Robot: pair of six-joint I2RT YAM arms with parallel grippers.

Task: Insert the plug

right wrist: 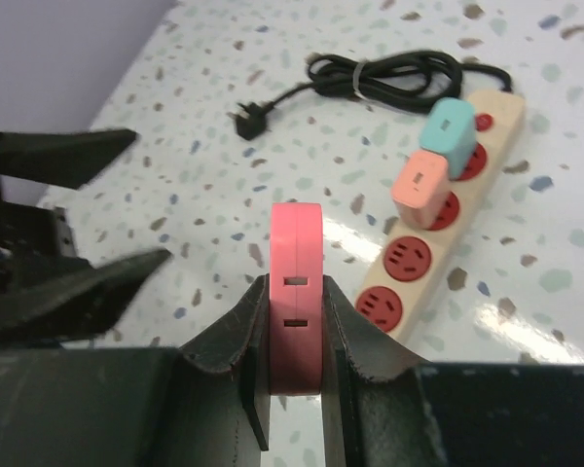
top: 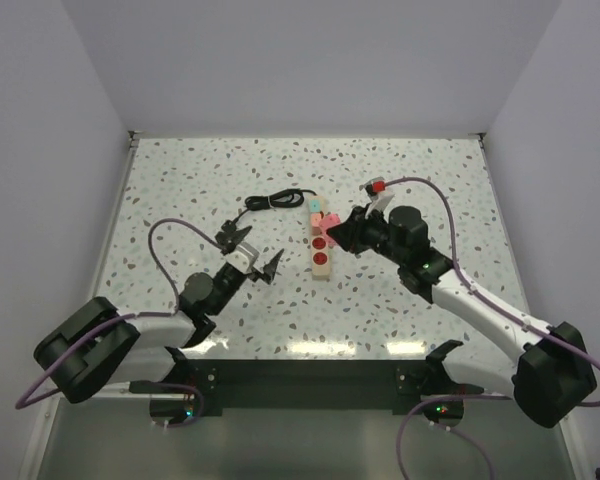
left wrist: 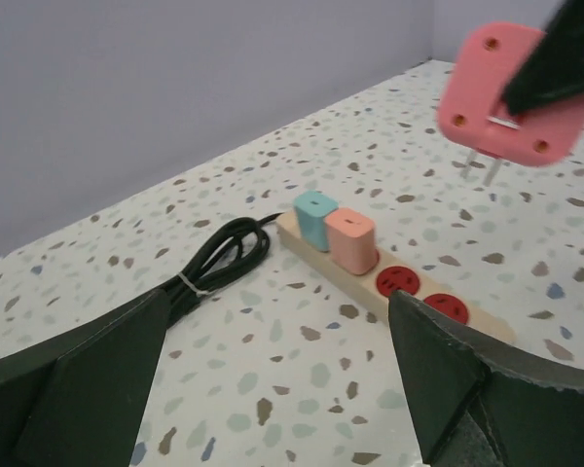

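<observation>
Right hand (right wrist: 295,302): fingers pressed onto the flat sides of the pink plug (right wrist: 297,253), firm pinch, plug carried clear of the surface. The left wrist view shows its two prongs pointing down, not yet over any socket.

Power strip (right wrist: 504,107): lies just to the left of the right hand, long axis running obliquely away from it. Far end is occupied by the teal plug (right wrist: 448,131) and salmon plug (right wrist: 420,183). The two free red sockets (right wrist: 409,261) sit at the end nearer the hand.

Left hand (top: 252,250): fingers spread wide, empty, on the opposite side of the strip and near it.

Judgement: the right arm does the job. The plug needs to shift left over a free socket, with its prongs turned to match the socket slots, before going down.
</observation>
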